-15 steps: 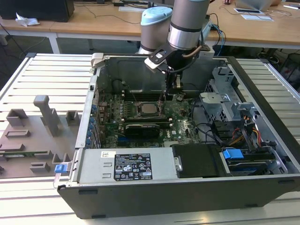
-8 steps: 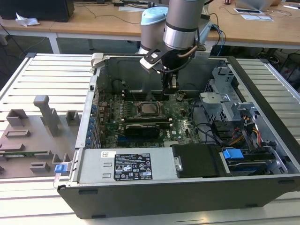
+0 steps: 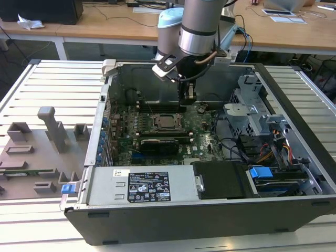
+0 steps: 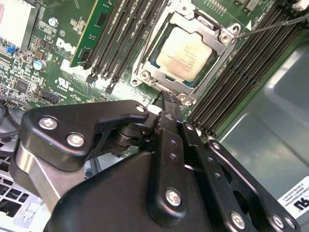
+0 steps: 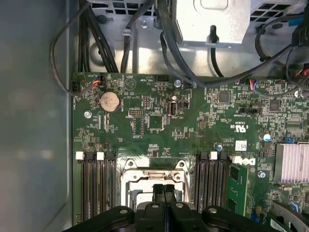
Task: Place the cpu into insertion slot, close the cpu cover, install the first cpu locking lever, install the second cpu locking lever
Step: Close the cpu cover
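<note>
One cpu [image 4: 186,53] lies flat in the insertion slot [image 3: 156,122] in the middle of the green motherboard [image 5: 159,125]. Its top is a pale silver-grey square with faint print too small to read. The one cpu cover [image 4: 155,73], a thin silvery frame, lies down around its edges.

The single end effector [image 4: 167,99] has its two black fingers pressed narrow together with nothing seen between them. Its tip is at the socket's rim, on the far side in the exterior view.

Two banks of long black memory slots flank the socket, and one green memory card [image 4: 84,34] stands in the bank on the exterior view's near side. There is also one coin battery [image 5: 109,101] and one finned heat sink [image 5: 292,162]. A white printed label [image 3: 148,188] sits on the near metal box, and the case stands on a slatted bench [image 3: 52,84].
</note>
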Motion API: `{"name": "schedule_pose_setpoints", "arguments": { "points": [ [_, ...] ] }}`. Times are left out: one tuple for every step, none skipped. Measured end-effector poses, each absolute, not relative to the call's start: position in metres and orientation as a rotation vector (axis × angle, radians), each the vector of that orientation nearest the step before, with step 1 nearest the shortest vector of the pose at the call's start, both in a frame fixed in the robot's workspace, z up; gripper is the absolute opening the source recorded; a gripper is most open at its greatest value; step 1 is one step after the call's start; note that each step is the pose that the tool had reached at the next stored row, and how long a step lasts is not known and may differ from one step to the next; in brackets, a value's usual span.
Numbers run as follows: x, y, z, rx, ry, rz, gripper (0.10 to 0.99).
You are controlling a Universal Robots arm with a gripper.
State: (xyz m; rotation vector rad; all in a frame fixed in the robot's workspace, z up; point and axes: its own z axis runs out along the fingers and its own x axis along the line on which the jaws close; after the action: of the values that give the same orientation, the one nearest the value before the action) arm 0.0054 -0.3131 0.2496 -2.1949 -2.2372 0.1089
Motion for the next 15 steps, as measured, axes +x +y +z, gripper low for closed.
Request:
{"name": "schedule_pose_setpoints", "arguments": {
  "points": [
    [0.005, -0.313, 0.25, -2.195, -2.237, 0.109, 0.106],
    [0.004, -0.313, 0.25, -2.195, -2.237, 0.109, 0.106],
    [0.002, -0.313, 0.25, -2.195, -2.237, 0.109, 0.106],
    [0.002, -0.313, 0.25, -2.195, -2.237, 0.109, 0.106],
    [0.001, -0.313, 0.25, -2.195, -2.237, 0.109, 0.106],
    [0.0, -0.313, 0.25, -2.195, -2.237, 0.109, 0.106],
    [0.0, -0.313, 0.25, -2.195, -2.237, 0.109, 0.106],
    [-0.001, -0.313, 0.25, -2.195, -2.237, 0.109, 0.106],
    [-0.003, -0.313, 0.25, -2.195, -2.237, 0.109, 0.106],
    [-0.004, -0.313, 0.25, -2.195, -2.237, 0.109, 0.106],
    [-0.005, -0.313, 0.25, -2.195, -2.237, 0.109, 0.106],
    [-0.007, -0.313, 0.25, -2.195, -2.237, 0.109, 0.106],
    [-0.009, -0.313, 0.25, -2.195, -2.237, 0.109, 0.106],
    [-0.01, -0.313, 0.25, -2.195, -2.237, 0.109, 0.106],
    [-0.012, -0.313, 0.25, -2.195, -2.237, 0.109, 0.106]
  ]
}}
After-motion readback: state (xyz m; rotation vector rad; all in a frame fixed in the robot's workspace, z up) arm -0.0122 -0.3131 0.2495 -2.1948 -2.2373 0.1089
